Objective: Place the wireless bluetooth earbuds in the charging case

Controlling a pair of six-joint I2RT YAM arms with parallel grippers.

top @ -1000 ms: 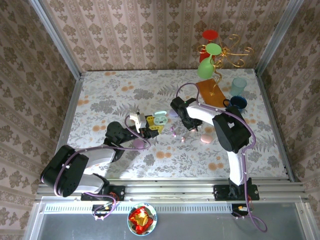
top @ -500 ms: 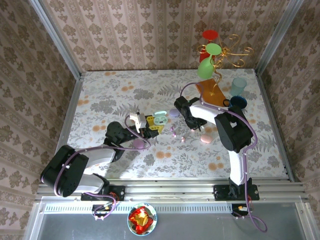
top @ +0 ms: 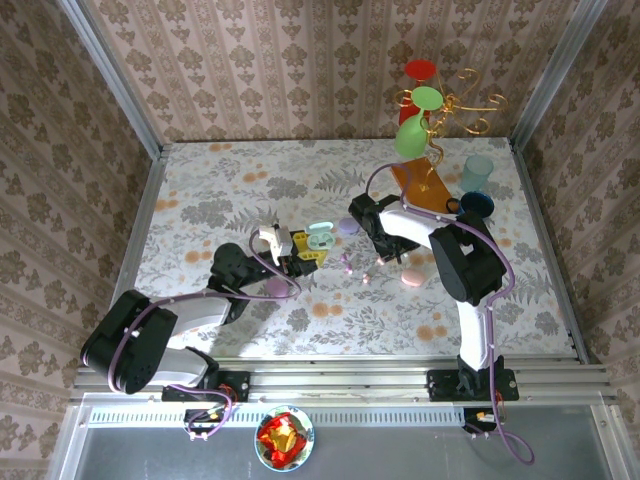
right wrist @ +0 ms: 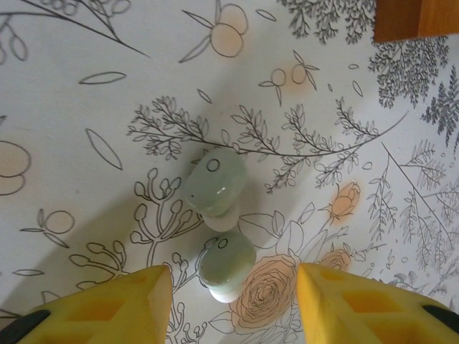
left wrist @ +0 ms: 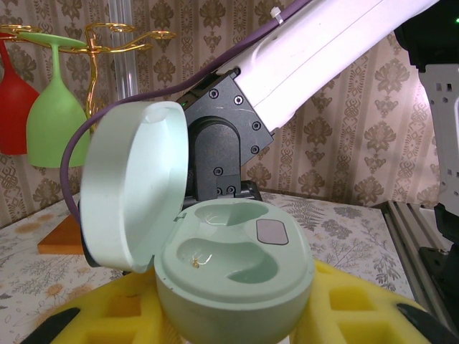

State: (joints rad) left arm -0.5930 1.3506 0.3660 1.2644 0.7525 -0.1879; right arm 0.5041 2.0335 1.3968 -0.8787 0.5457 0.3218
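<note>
While the two mint earbuds [right wrist: 215, 188] lie on the flowered table [right wrist: 72, 143], one just behind the other and touching or nearly so, neither is in the charging case [left wrist: 237, 265]. Both of its wells look empty to me, apart from a small glint in the nearer one. The case is held well above the middle of the table with its lid [left wrist: 133, 186] tipped up, and the left gripper [left wrist: 233, 319] is clamped on its base between yellow pads. To its right, the right gripper [right wrist: 233, 304] hangs above the buds with its yellow fingers parted. The nearer bud is in the gap and nothing is held.

My worry is how close those buds sit. Closing fingers could catch both, or pinch one and flick the other away across the table, perhaps toward the wooden stand base [right wrist: 416, 18]. The shells look smooth and rounded, so an off-centre squeeze may squirt a bud out sideways. A bud gripped at the wrong angle would not seat in its well, and pressing it could twist the case or knock the lid shut.
</note>
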